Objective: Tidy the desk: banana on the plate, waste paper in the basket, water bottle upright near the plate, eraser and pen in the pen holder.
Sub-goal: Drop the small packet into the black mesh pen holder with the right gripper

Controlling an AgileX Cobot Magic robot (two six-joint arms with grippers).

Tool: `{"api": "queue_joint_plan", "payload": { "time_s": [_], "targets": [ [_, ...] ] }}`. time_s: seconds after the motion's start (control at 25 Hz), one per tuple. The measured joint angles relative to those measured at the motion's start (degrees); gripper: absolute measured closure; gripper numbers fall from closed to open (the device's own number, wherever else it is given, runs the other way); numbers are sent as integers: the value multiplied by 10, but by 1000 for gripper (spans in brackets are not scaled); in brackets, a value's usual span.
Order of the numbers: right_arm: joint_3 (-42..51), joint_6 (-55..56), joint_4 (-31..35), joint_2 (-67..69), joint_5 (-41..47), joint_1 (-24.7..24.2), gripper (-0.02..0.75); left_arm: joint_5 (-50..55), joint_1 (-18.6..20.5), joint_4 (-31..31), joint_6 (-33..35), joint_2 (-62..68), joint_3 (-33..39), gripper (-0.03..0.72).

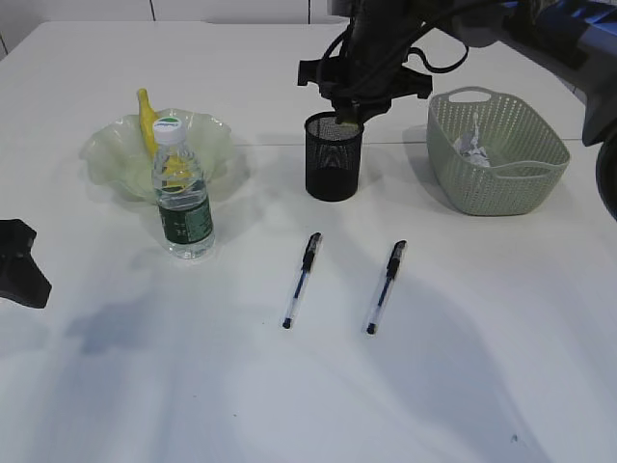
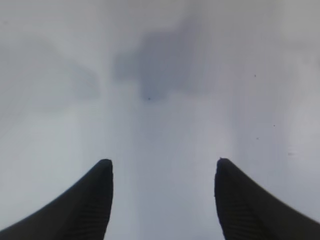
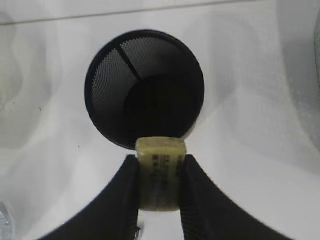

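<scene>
Right gripper clamps the eraser over the holder's mouth, drop not yet made.
Nearest, two pens lie flat on the table, untouched, both left to do. The left gripper hangs spread and empty over bare table. Further back, the bottle stands upright just before the plate, banana in the plate, paper in the basket: those three look done.

A white table carries plate, water bottle, pen holder, basket, two pens.
</scene>
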Motion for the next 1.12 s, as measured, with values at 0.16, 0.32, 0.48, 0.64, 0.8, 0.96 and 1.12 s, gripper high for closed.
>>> {"api": "queue_joint_plan", "payload": {
  "time_s": [0.16, 0.32, 0.48, 0.64, 0.8, 0.96, 1.12],
  "targets": [
    [0, -1, 1, 5, -33, -6, 567, -5, 0, 0, 0, 0, 0, 238],
    [0, -1, 2, 12, -70, -11, 567, -6, 0, 0, 0, 0, 0, 238],
    [0, -2, 3, 22, -105, -11, 567, -6, 0, 0, 0, 0, 0, 238],
    [0, -1, 9, 36, -115, -11, 567, -8, 0, 0, 0, 0, 0, 238],
    [0, -1, 17, 46, -132, -11, 567, -8, 0, 0, 0, 0, 0, 238],
    [0, -1, 18, 47, -148, -11, 548, -8, 0, 0, 0, 0, 0, 238],
    [0, -1, 18, 47, -150, -11, 489, -13, 0, 0, 0, 0, 0, 238]
  ]
}}
